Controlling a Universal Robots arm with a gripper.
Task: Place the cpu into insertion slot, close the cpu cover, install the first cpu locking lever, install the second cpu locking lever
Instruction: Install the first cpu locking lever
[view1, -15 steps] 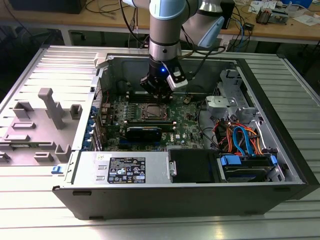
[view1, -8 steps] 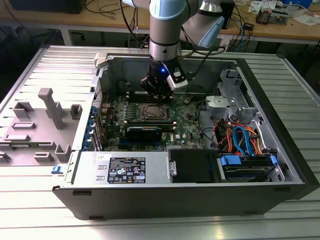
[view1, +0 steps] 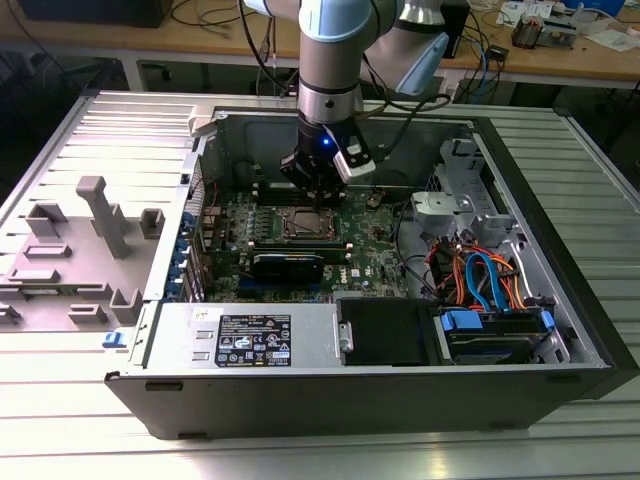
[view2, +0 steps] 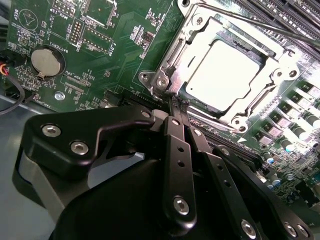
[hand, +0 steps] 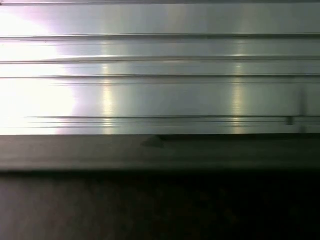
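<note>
Cpu (view2: 225, 75) seated in insertion slot, cpu cover (view2: 185, 47) down, gripper (view2: 179, 102) pressed together at cover's edge

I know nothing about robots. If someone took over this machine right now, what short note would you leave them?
Gripper: fingers together, tips at the edge of the cpu cover, holding nothing I can make out.
The cpu sits in the insertion slot, and the cover looks closed over it.
Done: placing the cpu, apparently closing the cover.
Left: the locking levers; one thin lever seems unlatched.
</note>
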